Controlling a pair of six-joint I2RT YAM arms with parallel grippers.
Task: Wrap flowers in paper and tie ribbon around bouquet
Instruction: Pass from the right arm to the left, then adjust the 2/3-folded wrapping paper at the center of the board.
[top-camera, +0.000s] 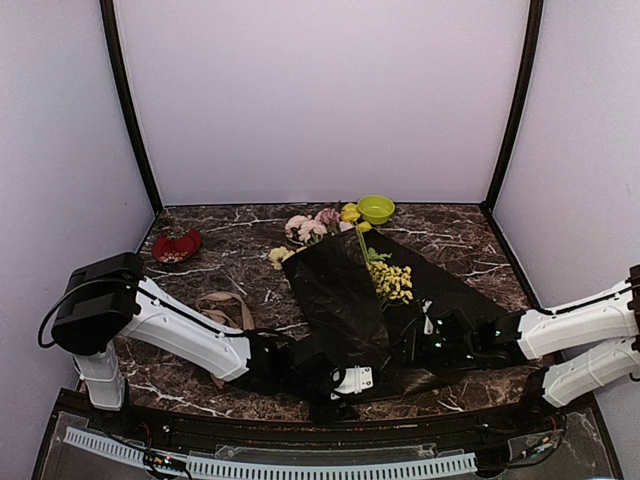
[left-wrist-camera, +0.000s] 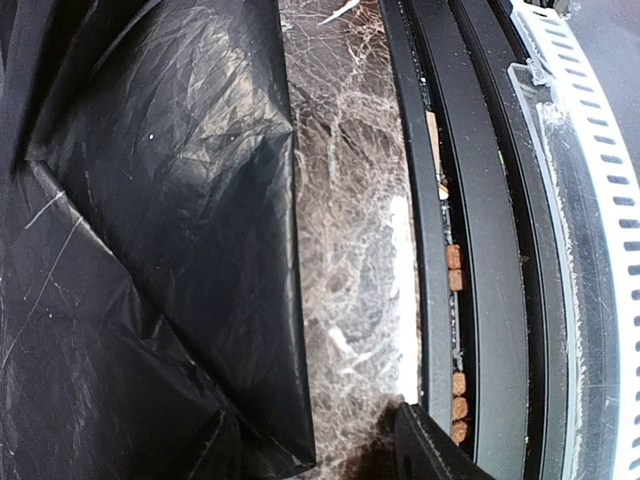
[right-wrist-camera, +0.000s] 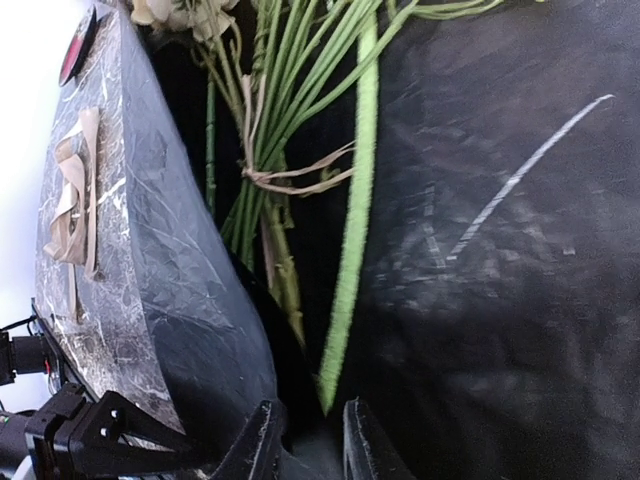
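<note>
Top external: one paper (top-camera: 340, 300); one ribbon (top-camera: 222, 306); right gripper (right-wrist-camera: 305, 440) narrowly parted (left gripper (top-camera: 336, 394) state unclear).

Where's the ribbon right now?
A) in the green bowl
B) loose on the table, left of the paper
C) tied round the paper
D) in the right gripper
B: the ribbon lies bunched on the table, left of the paper.
</note>
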